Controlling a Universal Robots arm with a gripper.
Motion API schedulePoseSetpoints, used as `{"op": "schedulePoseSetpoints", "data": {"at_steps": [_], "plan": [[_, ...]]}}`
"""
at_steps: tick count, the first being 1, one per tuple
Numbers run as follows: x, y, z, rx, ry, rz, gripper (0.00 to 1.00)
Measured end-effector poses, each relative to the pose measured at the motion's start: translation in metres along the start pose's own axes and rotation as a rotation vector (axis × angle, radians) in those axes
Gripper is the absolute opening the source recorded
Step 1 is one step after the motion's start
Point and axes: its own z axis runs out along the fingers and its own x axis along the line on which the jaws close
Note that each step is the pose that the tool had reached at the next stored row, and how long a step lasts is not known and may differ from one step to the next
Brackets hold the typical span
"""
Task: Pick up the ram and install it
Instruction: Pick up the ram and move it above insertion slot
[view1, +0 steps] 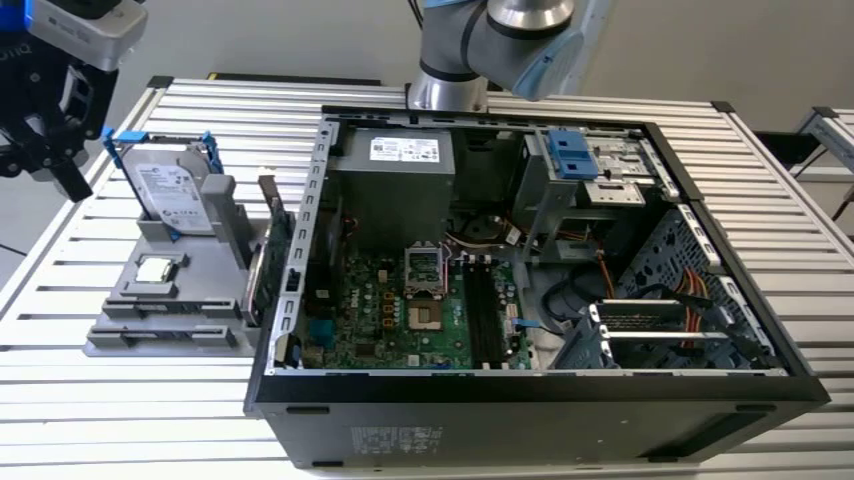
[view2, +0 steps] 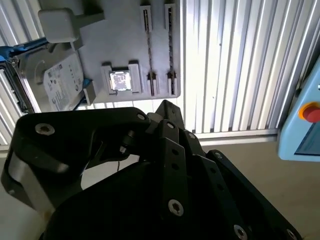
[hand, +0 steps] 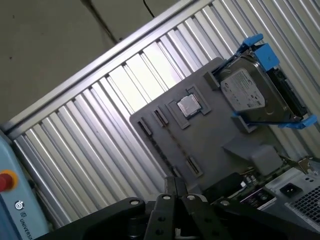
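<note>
Gripper (hand: 175, 186) condition: in the first wrist view we find its jaws drawn together, closed on themselves. The second wrist view shows the black linkages converging the same way. In the exterior view we note it at the upper corner on the exterior view's left, over the edge of the slatted table (view1: 134, 420). It is near the blue carrier (view1: 123, 135) of the hard drive (view1: 174, 195) but apart from it.

We record the ram (view1: 268, 198) as two thin strips standing on edge. It is at the front of the grey fixture (view1: 120, 338) in the exterior view, in front of the processor. It is well apart from the gripper. There is a larger green board (view1: 271, 285), also upright, at the fixture's side next to the case; we cannot tell with certainty where the ram ends and this board begins.

On the fixture, the hard drive leans upright in its cradle and a square processor (view1: 158, 268) lies flat in a recess. Both wrist views show the two thin ram strips (view2: 170, 45) in their end holders on the fixture beyond the processor.

The case lies open on its side with the motherboard (view1: 387, 310) facing up. The arm (view1: 514, 35) rises behind the case.
</note>
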Motion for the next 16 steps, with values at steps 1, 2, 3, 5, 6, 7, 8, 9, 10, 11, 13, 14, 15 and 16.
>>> {"op": "schedulePoseSetpoints", "data": {"at_steps": [1,2,3,5,6,7,8,9,10,11,13,14,15,16], "plan": [[0.0000,0.0000,0.0000,0.0001,0.0003,-0.007,0.00],[0.0000,0.0000,0.0000,0.0002,0.0006,-0.014,0.00],[0.0000,0.0000,0.0000,0.0004,0.0007,-0.021,0.00],[0.0000,0.0000,0.0000,0.0007,0.0013,-0.035,0.00],[0.0000,0.0000,0.0000,0.0008,0.0015,-0.043,0.00],[0.0000,0.0000,0.0000,0.0009,0.0018,-0.050,0.00],[0.0000,0.0000,0.0000,0.0010,0.0021,-0.058,0.00],[0.0000,0.0000,0.0000,0.0012,0.0023,-0.065,0.00],[0.0000,0.0000,0.0000,0.0013,0.0026,-0.072,0.00],[0.0000,0.0000,0.0000,0.0014,0.0029,-0.080,0.00],[0.0000,0.0000,0.0000,0.0017,0.0034,-0.094,0.00],[0.0000,0.0000,0.0000,0.0018,0.0036,-0.101,0.00],[0.0000,0.0000,0.0000,0.0020,0.0039,-0.108,0.00],[0.0000,0.0000,0.0000,0.0021,0.0042,-0.116,0.00]]}}
